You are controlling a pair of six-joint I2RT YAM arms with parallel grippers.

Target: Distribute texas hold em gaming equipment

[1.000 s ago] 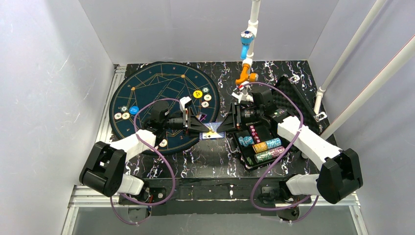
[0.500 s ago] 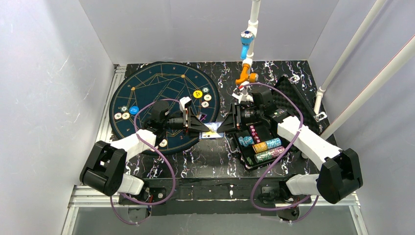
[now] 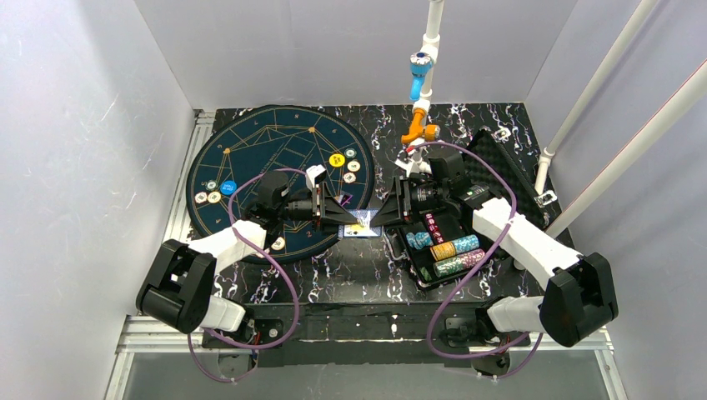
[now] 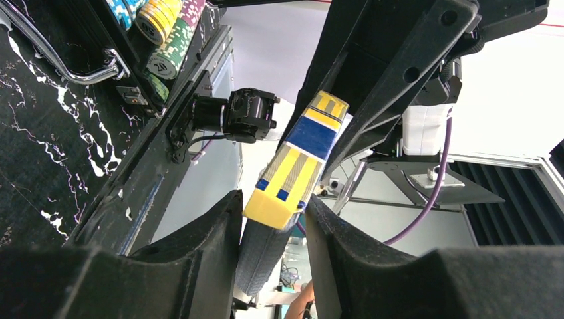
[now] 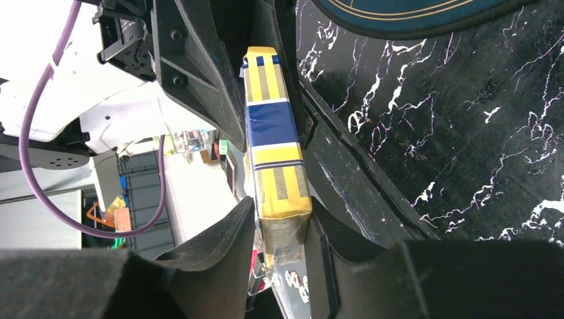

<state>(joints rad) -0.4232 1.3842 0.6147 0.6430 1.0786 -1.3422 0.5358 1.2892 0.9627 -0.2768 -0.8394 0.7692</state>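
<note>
Yellow-and-blue striped card box (image 3: 363,222) hangs over the black marbled table (image 3: 350,271), barely shifted from a second ago. The left gripper (image 4: 273,212) and right gripper (image 5: 279,222) each clamp one end, so the handover looks unfinished and dealing cannot start.

Top camera looks down on the worktop (image 3: 333,271); wrist cameras, close in, face each other across one card pack (image 4: 297,163).
</note>
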